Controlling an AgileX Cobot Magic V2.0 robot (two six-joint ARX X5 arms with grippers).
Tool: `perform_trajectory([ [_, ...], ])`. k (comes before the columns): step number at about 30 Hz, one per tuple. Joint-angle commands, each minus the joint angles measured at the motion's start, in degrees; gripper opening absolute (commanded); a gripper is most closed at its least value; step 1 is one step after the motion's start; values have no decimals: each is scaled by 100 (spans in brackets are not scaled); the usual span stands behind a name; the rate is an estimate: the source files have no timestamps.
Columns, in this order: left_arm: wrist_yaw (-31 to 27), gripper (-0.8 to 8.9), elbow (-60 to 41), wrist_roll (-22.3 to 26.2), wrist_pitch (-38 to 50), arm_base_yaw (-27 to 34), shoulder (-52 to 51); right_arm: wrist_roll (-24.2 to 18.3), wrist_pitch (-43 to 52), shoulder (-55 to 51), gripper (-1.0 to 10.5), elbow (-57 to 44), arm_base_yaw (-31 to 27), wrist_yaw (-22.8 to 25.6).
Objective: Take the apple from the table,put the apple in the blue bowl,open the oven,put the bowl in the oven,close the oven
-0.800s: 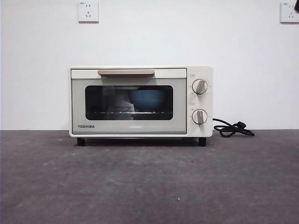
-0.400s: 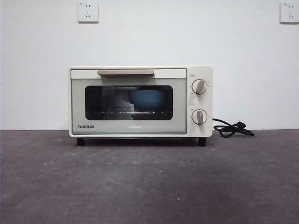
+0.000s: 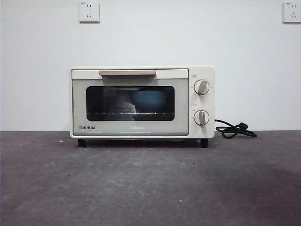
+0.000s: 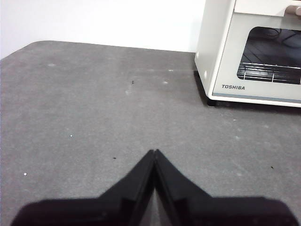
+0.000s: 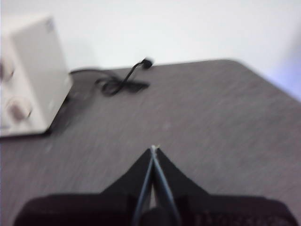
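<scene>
The cream-white oven [image 3: 142, 102] stands at the back of the table [image 3: 150, 183] with its door closed. Through the dark glass I see the blue bowl [image 3: 149, 100] on the rack inside. The apple is hidden from view. My left gripper [image 4: 154, 153] is shut with nothing in it, hovering over bare table off the oven's [image 4: 249, 47] door-hinge corner. My right gripper [image 5: 153, 149] is shut and empty too, over the table on the knob side of the oven [image 5: 28, 75]. Neither arm shows in the front view.
A black power cord [image 3: 235, 130] lies coiled on the table beside the oven's knob side, also seen as the cord [image 5: 120, 81] in the right wrist view. Two wall sockets [image 3: 89, 11] sit high on the white wall behind.
The front view has barely shifted; the oven, bowl and cord stay where they were. A bit of my right arm at the top right edge has left that view.
</scene>
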Motion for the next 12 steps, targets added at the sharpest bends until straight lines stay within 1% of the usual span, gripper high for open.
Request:
perform_trajectory([
  [1, 28, -4, -59, -22, 46, 20, 2, -68, 269, -286, 1, -450, 0, -236],
  [3, 28, -4, -59, -22, 46, 20, 2, -94, 201, -485, 1, -647, 0, -243],
  [4, 28, -4, -59, -22, 46, 20, 4, -131, 17, -581, 1, -640, 0, -232],
  [9, 28, -4, -59, -22, 48, 20, 9, -498, -498, -881, 1, -640, 0, -236],
  [12, 28, -4, -59, -22, 48, 20, 11, -361, -481, -881, 1, -638, 2, -214],
])
